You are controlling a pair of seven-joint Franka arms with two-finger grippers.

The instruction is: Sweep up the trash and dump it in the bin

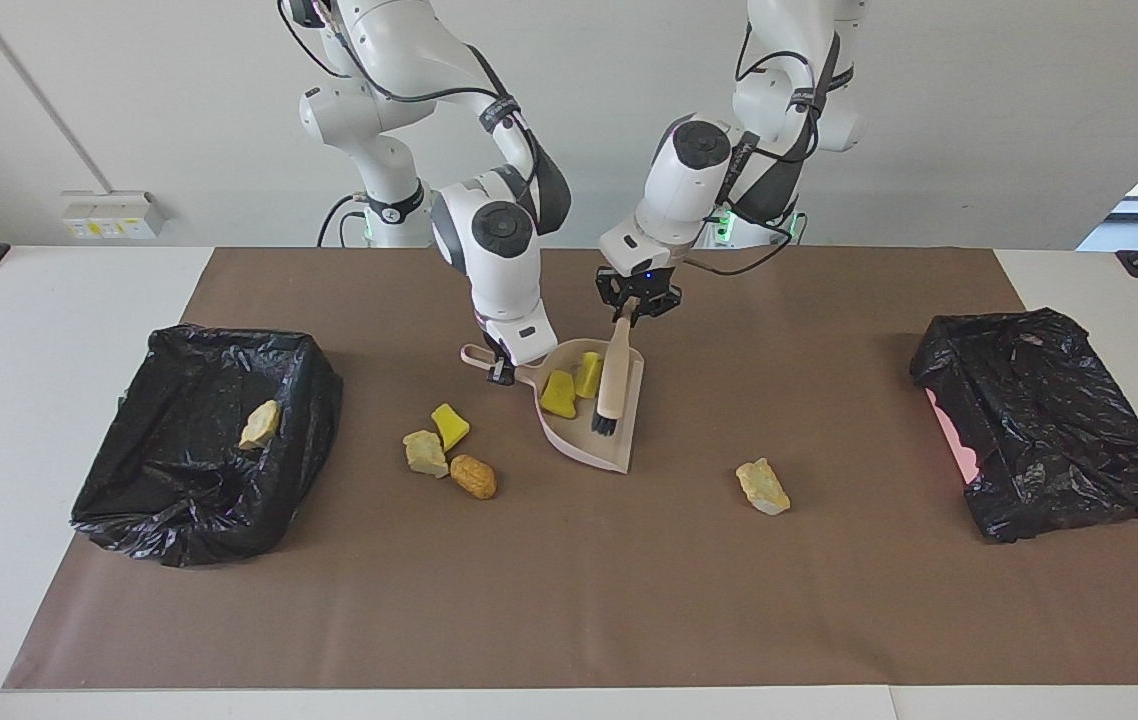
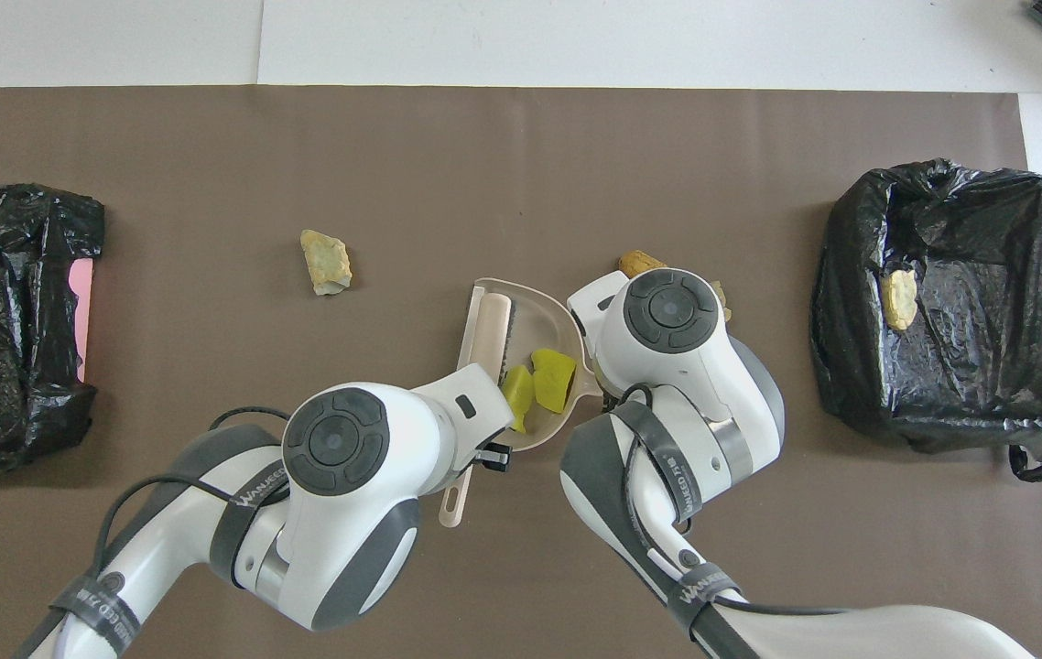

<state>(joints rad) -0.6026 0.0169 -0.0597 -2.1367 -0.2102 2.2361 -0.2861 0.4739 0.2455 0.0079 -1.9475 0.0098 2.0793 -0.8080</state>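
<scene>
The pale pink dustpan [image 1: 619, 445] lies at the middle of the table. My right gripper [image 1: 501, 370] is shut on its handle. My left gripper [image 1: 634, 312] is shut on the handle of the beige brush [image 1: 613, 380], whose black bristles rest inside the pan. Two yellow chunks [image 1: 558, 395] [image 1: 587, 374] lie in the pan beside the brush. A yellow chunk [image 1: 449, 425], a beige lump [image 1: 425, 453] and an orange-brown lump [image 1: 474, 477] lie beside the pan toward the right arm's end. Another beige lump [image 1: 762, 487] lies toward the left arm's end. In the overhead view the right wrist hides its gripper.
A bin lined with a black bag [image 1: 179, 490] stands at the right arm's end and holds one beige lump [image 1: 260, 424]. A second black-bagged bin [image 1: 1049, 430] stands at the left arm's end. A brown mat [image 1: 569, 600] covers the table.
</scene>
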